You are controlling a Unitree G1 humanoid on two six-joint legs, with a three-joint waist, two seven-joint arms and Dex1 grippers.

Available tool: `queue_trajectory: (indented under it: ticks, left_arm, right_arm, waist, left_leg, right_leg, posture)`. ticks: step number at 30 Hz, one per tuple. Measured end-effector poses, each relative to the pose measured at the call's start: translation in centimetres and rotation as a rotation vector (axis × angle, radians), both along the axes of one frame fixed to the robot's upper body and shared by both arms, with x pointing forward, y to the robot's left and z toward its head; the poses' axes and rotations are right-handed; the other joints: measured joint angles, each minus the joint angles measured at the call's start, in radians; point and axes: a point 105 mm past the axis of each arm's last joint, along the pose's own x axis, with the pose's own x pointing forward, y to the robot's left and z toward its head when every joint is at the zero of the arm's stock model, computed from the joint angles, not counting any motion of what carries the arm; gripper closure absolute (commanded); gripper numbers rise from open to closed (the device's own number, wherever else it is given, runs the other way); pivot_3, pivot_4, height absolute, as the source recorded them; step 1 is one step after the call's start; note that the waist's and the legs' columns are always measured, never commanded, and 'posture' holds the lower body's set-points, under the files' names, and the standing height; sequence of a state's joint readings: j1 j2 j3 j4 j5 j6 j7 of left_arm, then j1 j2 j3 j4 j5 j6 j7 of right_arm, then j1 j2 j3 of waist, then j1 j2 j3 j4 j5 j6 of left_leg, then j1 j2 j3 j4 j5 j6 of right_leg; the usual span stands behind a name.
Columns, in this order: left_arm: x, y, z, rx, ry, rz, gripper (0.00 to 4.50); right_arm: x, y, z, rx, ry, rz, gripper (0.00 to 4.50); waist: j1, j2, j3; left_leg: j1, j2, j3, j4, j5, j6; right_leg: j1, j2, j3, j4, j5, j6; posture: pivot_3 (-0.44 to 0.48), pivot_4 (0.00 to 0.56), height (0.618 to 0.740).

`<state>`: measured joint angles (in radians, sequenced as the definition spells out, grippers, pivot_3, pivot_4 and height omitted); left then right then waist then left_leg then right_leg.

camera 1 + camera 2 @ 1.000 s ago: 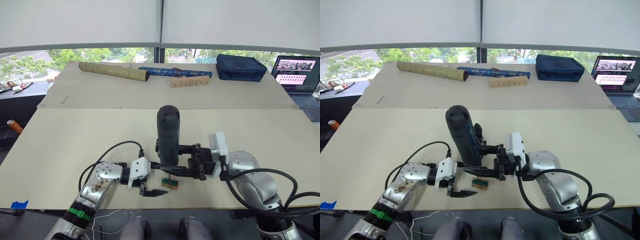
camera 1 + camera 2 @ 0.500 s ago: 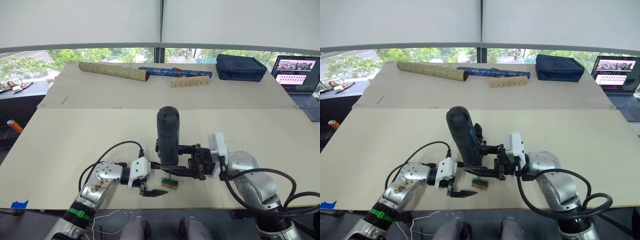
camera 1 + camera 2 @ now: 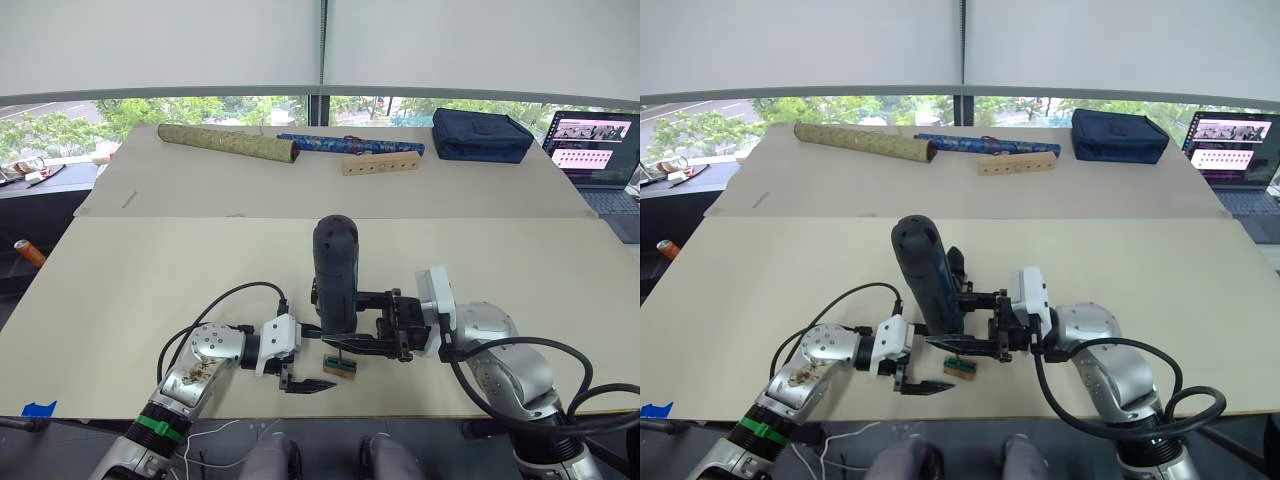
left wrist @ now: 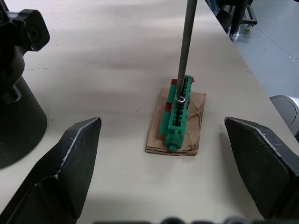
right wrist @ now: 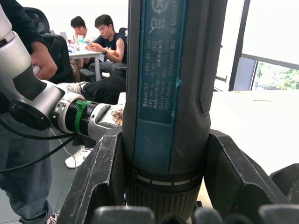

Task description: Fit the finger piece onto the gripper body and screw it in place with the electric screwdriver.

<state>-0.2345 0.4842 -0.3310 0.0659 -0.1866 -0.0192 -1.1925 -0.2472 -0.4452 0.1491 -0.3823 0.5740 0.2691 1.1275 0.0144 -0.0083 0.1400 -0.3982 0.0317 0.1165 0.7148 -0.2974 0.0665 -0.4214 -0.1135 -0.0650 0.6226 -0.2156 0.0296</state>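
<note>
Right gripper (image 3: 372, 333) clamped round electric screwdriver (image 3: 335, 272), held upright so bit meets screw in green block (image 4: 177, 114); left gripper (image 4: 163, 154) spread wide, empty, hovering beside.

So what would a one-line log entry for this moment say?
right gripper: holds screwdriver upright | bit: on screw in green block | left gripper: open, facing block | gripper body: on table beside

"Bosch GO", perhaps, on electric screwdriver (image 5: 163, 88)
</note>
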Motion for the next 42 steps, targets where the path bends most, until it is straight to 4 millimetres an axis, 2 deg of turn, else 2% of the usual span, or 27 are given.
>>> queue_trajectory:
  ticks: [42]
  left_arm:
    - [-0.08, 0.04, -0.12, 0.001, 0.005, 0.002, 0.05]
  right_arm:
    - [-0.13, 0.49, -0.32, -0.005, -0.006, 0.008, 2.57]
  waist:
    - [0.0, 0.0, 0.0]
  left_leg:
    - [0.0, 0.0, 0.0, 0.0, 0.0, 0.0]
  right_leg:
    - [0.0, 0.0, 0.0, 0.0, 0.0, 0.0]
  posture:
    - [0.0, 0.15, 0.74]
